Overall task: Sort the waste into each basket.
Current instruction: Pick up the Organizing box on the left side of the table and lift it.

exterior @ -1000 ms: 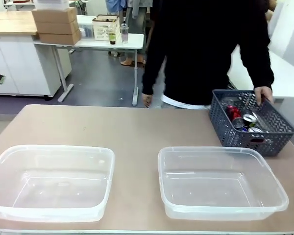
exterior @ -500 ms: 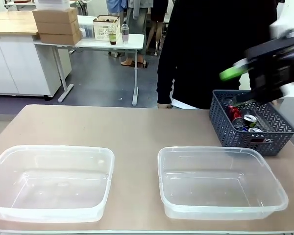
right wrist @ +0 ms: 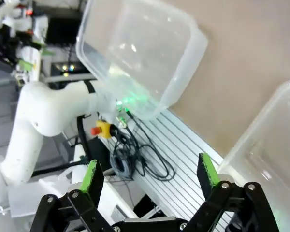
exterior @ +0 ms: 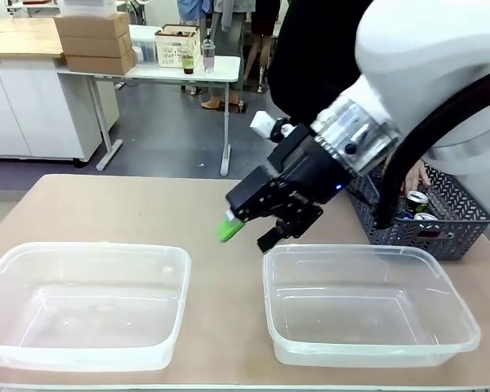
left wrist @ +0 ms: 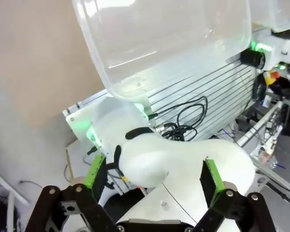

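Now: my right gripper (exterior: pixel 249 234) hangs over the table (exterior: pixel 147 208), fingers spread wide with nothing between them, just past the far left corner of the right tub (exterior: pixel 351 251). Well apart to that side sits the left tub (exterior: pixel 90 249). Some cans (exterior: pixel 416 199) lie in the dark grey lattice basket (exterior: pixel 445 233) at far right, behind my arm. My left gripper (left wrist: pixel 153 176) is likewise spread open, beyond the table's edge.
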